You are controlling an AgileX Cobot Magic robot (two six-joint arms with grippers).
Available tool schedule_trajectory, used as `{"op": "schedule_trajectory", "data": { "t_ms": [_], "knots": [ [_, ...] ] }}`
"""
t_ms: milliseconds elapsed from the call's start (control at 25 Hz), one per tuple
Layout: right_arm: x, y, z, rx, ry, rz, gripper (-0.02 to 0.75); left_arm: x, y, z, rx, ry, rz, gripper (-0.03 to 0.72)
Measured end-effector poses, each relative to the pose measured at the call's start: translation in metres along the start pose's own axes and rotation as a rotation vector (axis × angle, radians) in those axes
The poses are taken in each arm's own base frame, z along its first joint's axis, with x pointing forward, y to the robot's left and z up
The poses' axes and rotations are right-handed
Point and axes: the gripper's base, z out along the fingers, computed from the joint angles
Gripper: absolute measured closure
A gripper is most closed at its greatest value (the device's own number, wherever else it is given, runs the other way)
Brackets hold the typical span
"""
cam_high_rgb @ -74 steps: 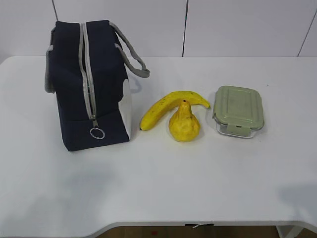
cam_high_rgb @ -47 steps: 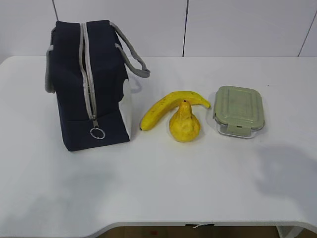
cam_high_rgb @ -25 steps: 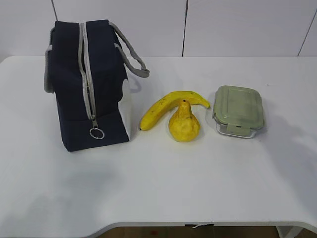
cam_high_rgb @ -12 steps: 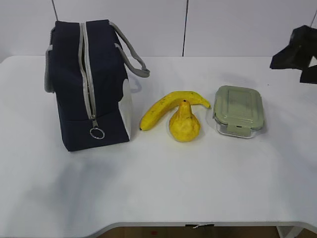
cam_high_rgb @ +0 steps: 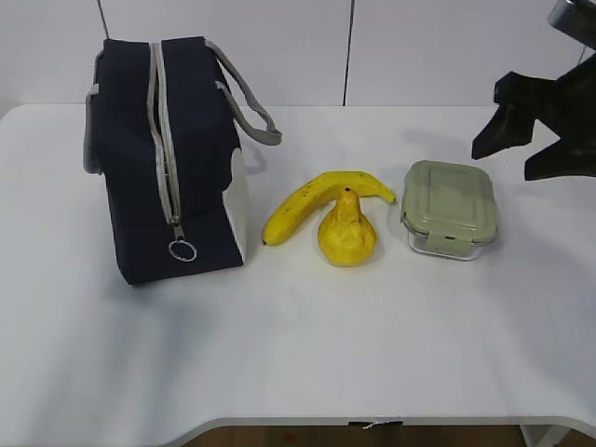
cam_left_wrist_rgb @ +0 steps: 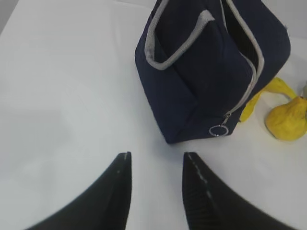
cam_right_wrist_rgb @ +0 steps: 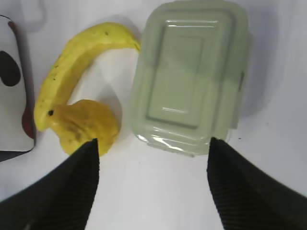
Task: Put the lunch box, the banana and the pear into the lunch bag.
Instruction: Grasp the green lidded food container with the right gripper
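Lunch bag: boxy navy-blue fabric bag (cam_high_rgb: 168, 158), zipped, desk's left end.
Lunch box: clear glass, sage-green lid (cam_high_rgb: 449, 207), toward right edge.
Right gripper (cam_right_wrist_rgb: 152, 182): spread wide above it, empty.
Left gripper (cam_left_wrist_rgb: 156, 184): parted, empty.

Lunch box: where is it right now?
In the exterior view the lunch box sits on the table, right of the pear and banana, below the open right gripper.

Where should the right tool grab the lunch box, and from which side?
Take the lunch box by its right edge, from the right side. It sits flat and level, and the open right tool is narrower than it.
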Motion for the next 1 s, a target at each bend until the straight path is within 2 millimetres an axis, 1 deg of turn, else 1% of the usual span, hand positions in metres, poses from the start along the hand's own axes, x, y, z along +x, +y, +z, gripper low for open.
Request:
{"op": "schedule_trajectory", "data": {
  "t_ms": [120, 280, 400, 560, 800, 1000],
  "knots": [
    [-0.005, -0.015, 0.006, 0.025, 0.032, 0.030, 0.181, -0.011, 0.000, 0.017, 0.004, 0.007, -0.043, 0.409],
    [-0.008, -0.033, 0.005, 0.050, 0.050, 0.039, 0.181, -0.027, 0.000, 0.036, -0.004, 0.038, -0.069, 0.398],
    [-0.009, -0.041, 0.005, 0.051, 0.060, 0.026, 0.181, -0.041, -0.001, 0.049, -0.010, 0.051, -0.075, 0.374],
    [-0.011, -0.046, 0.007, -0.011, 0.069, 0.034, 0.181, -0.057, -0.003, 0.067, -0.006, 0.071, -0.105, 0.359],
    [-0.014, -0.067, 0.022, -0.104, 0.095, 0.084, 0.181, -0.082, -0.007, 0.091, 0.019, 0.074, -0.170, 0.357],
    [-0.018, -0.085, 0.041, -0.182, 0.100, 0.106, 0.181, -0.097, -0.008, 0.108, 0.028, 0.082, -0.195, 0.357]
  ]
}}
